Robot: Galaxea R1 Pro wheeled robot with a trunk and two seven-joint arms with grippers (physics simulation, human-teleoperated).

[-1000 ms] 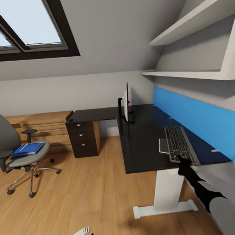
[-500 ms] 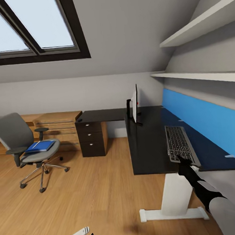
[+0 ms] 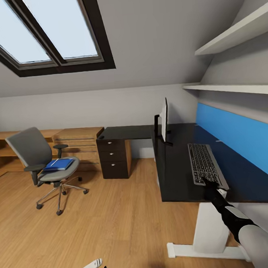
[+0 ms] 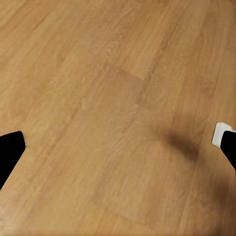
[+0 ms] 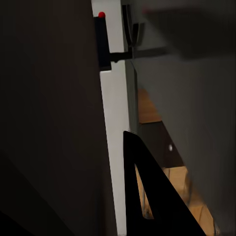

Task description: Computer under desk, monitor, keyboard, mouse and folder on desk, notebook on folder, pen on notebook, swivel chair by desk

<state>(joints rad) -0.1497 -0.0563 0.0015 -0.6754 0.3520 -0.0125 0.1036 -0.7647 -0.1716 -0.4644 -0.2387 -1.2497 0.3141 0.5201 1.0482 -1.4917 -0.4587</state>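
Keyboard (image 3: 205, 164), a flat rectangle of dark grey keys on a silver-grey base, is held above the glossy black L-shaped desk (image 3: 177, 175), near its blue back panel (image 3: 239, 138) and nearer than the thin flat monitor (image 3: 164, 119), which stands edge-on at the desk's far end. The right tool (image 3: 209, 183) sits at the keyboard's near short edge; it pinches that edge, though the jaws themselves are too dark to read with certainty. The right arm reaches forward and up from the lower right, nearly straight, wrist low over the desk edge. The left tool (image 4: 118, 147) hangs low at the robot's side over the light wooden floor (image 3: 96, 217), its fingers spread wide with nothing between them. On the left, the grey swivel chair (image 3: 48, 169) stands well apart from the desk, carrying the bright blue folder (image 3: 59, 164) on its seat.

The step in hand is judged to be setting the keyboard beside the monitor. Done well, it moves flat over the desk toward the monitor's stand, kept square and stopped just short of contact.
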